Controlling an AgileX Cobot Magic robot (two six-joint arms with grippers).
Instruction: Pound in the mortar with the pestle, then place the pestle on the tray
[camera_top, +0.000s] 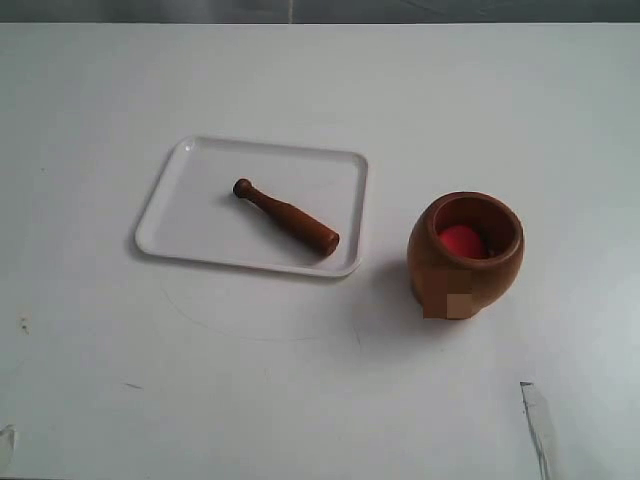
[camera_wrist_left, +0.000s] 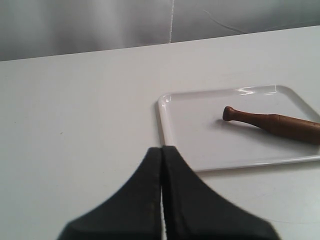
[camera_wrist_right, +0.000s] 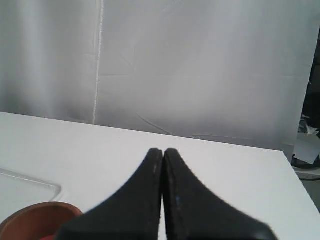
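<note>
The dark reddish-brown pestle (camera_top: 287, 216) lies flat on the white tray (camera_top: 190, 235), knob end toward the back left. The brown wooden mortar (camera_top: 465, 255) stands upright to the right of the tray with something red inside it. In the left wrist view my left gripper (camera_wrist_left: 162, 148) is shut and empty, short of the tray (camera_wrist_left: 190, 150), and the pestle (camera_wrist_left: 272, 123) lies beyond it. My right gripper (camera_wrist_right: 163, 150) is shut and empty; the mortar's rim (camera_wrist_right: 37, 217) shows at that view's lower corner. Neither gripper appears in the exterior view.
A white table (camera_top: 320, 400) carries everything, with a pale curtain (camera_wrist_right: 200, 65) behind its far edge. Small marks or strips show near the front edge of the table (camera_top: 535, 425).
</note>
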